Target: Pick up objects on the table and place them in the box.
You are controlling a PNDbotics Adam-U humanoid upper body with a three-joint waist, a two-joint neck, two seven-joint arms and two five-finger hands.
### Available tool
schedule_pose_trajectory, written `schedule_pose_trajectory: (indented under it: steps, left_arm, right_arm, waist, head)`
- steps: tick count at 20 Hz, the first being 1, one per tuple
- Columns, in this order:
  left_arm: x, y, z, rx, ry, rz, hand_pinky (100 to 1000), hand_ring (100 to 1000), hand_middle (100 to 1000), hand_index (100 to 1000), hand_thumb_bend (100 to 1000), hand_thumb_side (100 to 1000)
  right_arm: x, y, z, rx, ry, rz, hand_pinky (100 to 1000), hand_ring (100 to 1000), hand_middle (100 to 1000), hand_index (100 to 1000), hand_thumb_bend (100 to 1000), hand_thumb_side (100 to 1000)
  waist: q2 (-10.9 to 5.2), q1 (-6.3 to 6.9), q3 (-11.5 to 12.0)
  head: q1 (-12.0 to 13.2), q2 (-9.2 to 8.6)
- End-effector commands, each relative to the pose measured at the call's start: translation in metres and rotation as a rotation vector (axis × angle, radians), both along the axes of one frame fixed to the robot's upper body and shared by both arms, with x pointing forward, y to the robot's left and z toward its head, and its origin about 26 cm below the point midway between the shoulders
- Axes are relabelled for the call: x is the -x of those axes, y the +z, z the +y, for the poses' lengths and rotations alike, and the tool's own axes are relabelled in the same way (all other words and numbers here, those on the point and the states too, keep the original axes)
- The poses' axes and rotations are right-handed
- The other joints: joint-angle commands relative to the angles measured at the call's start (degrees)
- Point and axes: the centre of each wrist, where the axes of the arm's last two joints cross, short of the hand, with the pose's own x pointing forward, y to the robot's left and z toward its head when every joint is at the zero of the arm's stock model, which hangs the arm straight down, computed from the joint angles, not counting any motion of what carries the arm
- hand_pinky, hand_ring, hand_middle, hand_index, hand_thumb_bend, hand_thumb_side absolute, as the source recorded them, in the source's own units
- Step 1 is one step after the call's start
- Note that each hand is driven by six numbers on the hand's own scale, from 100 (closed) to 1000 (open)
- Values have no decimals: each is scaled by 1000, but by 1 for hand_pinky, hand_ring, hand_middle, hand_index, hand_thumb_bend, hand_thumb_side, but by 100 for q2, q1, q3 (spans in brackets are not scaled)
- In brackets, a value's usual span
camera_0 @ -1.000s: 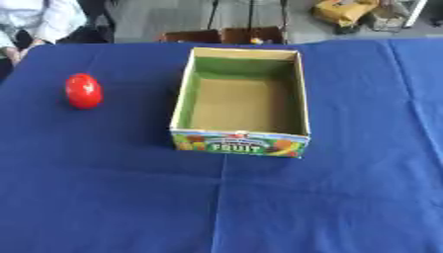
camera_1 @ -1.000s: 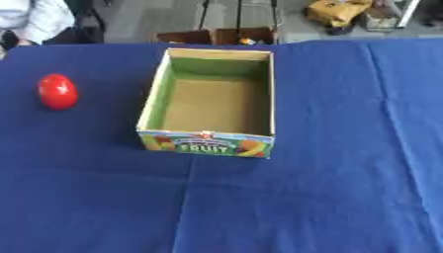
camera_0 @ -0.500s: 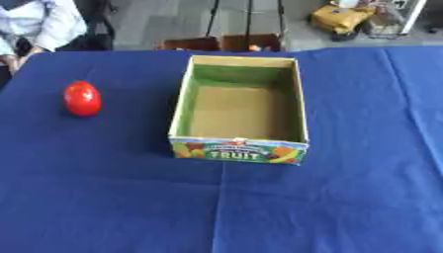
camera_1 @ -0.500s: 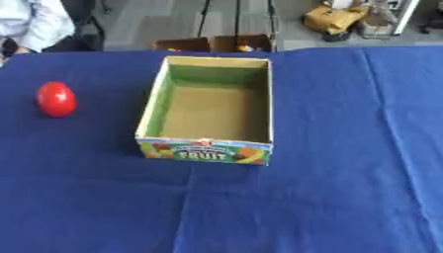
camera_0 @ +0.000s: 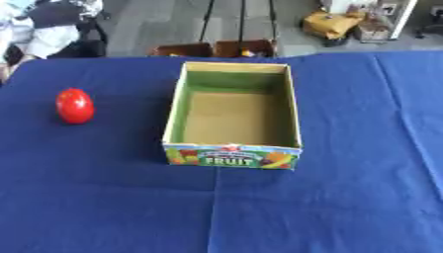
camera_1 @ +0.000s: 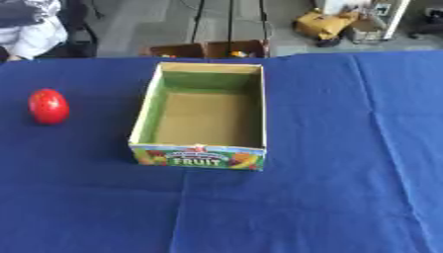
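A red egg-shaped object [camera_0: 75, 105] stands on the blue tablecloth at the left, a short way from the box. The cardboard box [camera_0: 175, 110] sits in the middle of the table, open at the top, with green inner walls, a brown floor and a "FRUIT" label [camera_0: 231, 157] on its near side. Nothing lies inside it. My left hand shows at the top edge, near the left corner; my right hand shows in neither view.
The blue cloth [camera_0: 346, 197] covers the whole table, with fold lines running across it. Beyond the far edge are a grey floor, a brown crate [camera_0: 216, 49], stand legs and a yellow item [camera_0: 330, 23]. A person's clothing shows at the top left corner.
The whole picture has shifted and levelled, so the camera has moved. The red object and the box keep their places on the cloth.
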Motion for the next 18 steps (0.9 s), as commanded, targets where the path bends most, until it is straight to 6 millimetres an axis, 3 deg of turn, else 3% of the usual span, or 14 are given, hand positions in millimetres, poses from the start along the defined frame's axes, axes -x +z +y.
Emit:
schedule_pose_trajectory:
  steps: [1, 8, 18]
  left_arm:
    - [-10, 3, 5, -40, 36, 48, 819, 881, 883, 1000, 160, 1000]
    - [-29, -17, 13, -80, 116, 152, 845, 906, 927, 1000, 245, 1000]
    - [-36, -36, 26, -118, 250, 265, 874, 946, 1000, 1000, 409, 1000]
  right_arm:
    - [3, 10, 0, 24, 28, -50, 689, 788, 790, 860, 100, 936]
    - [2, 11, 1, 27, 36, -49, 690, 788, 789, 860, 100, 936]
    - [2, 12, 1, 28, 37, -46, 691, 779, 784, 859, 100, 939]
  waist:
    - [-82, -12, -18]
    - [-44, -1, -72]
    - [-11, 27, -124]
  head:
    - [15, -70]
    - [97, -154]
    - [130, -238]
